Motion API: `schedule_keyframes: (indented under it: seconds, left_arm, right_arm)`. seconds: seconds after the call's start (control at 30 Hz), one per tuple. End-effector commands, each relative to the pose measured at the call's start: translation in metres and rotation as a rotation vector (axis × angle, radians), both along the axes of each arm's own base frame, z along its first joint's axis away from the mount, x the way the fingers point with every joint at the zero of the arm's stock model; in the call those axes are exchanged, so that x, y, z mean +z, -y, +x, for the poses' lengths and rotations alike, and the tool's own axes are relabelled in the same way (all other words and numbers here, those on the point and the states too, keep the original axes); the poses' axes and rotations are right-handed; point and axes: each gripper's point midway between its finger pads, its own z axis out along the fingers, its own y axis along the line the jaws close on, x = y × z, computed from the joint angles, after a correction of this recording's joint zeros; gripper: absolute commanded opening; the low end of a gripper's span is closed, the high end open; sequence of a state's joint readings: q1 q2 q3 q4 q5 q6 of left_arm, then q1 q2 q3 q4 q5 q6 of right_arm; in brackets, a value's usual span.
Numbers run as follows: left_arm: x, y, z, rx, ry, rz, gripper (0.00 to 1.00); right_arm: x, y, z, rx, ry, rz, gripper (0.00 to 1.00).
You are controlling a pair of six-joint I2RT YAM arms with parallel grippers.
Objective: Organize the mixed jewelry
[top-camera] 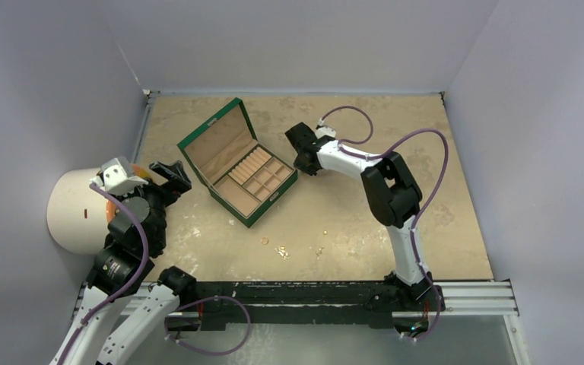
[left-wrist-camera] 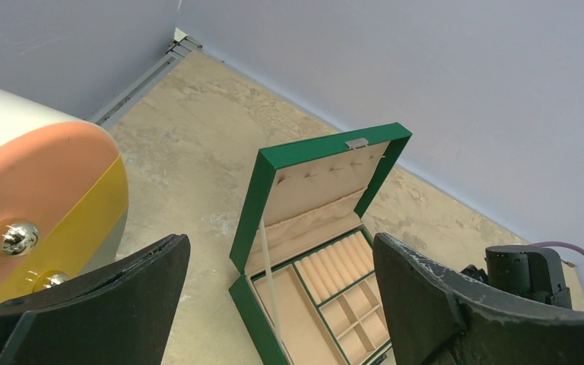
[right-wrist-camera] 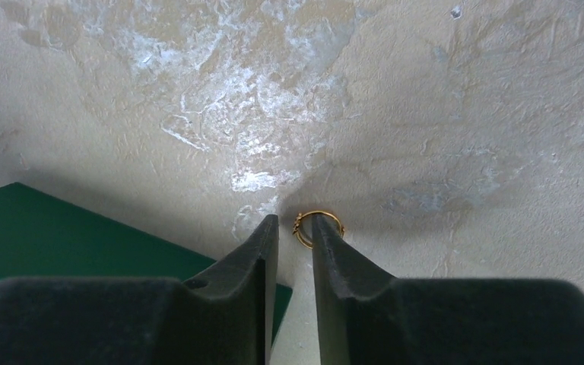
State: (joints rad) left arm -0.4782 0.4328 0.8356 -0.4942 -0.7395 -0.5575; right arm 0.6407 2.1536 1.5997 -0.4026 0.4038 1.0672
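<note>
gold hoop (right-wrist-camera: 321, 212), green box (left-wrist-camera: 327, 146), mottled beige table (top-camera: 350, 220)

One green box (top-camera: 272, 201), one gold hoop (right-wrist-camera: 333, 215) — perhaps four loose pieces (top-camera: 281, 251).

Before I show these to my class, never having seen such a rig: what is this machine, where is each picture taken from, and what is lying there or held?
Two robot arms are bolted at the near edge of a table. One picture looks down from above; the other two come from cameras on their wrists. On it stands an open green box with tan compartments; tiny jewelry pieces lie near the front. The left gripper is wide open and empty. The right gripper, jaws slightly apart, sits at a thin gold hoop on the table, not clearly gripping it.
</note>
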Motion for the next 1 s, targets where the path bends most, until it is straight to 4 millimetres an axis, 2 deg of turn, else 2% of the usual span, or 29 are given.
schedule_keyframes:
  seconds: [0.0,0.17,0.3,0.37,0.57,0.7,0.87,0.97]
  left_arm:
    - [0.008,0.001,0.003,0.0,0.029,-0.007,0.9]
    - [0.007,0.001,0.004,0.002,0.026,-0.006,0.9]
    - [0.007,0.001,0.004,0.0,0.024,-0.005,0.9]
    - [0.006,0.002,0.005,-0.001,0.02,-0.004,0.9]
    - [0.001,0.004,0.009,0.0,-0.005,0.009,0.9]
    - [-0.001,0.006,0.012,-0.005,-0.018,0.016,0.9]
    - [-0.002,0.014,0.016,-0.041,-0.025,0.024,0.9]
    - [-0.006,0.031,0.024,-0.127,-0.039,0.04,0.9]
  right_arm:
    - [0.002,0.003,0.002,-0.029,-0.003,0.003,0.23]
    - [-0.002,0.007,-0.002,-0.029,-0.018,-0.006,0.13]
    - [-0.002,0.011,-0.006,-0.032,-0.025,-0.01,0.0]
    - [0.003,0.013,-0.007,-0.028,-0.017,-0.008,0.0]
    - [0.03,0.014,-0.008,0.034,0.052,0.009,0.0]
    - [0.06,0.014,-0.015,0.137,0.136,0.041,0.0]
    - [0.087,0.012,-0.039,0.365,0.238,0.065,0.0]
    - [0.098,0.005,-0.061,0.577,0.344,0.09,0.0]
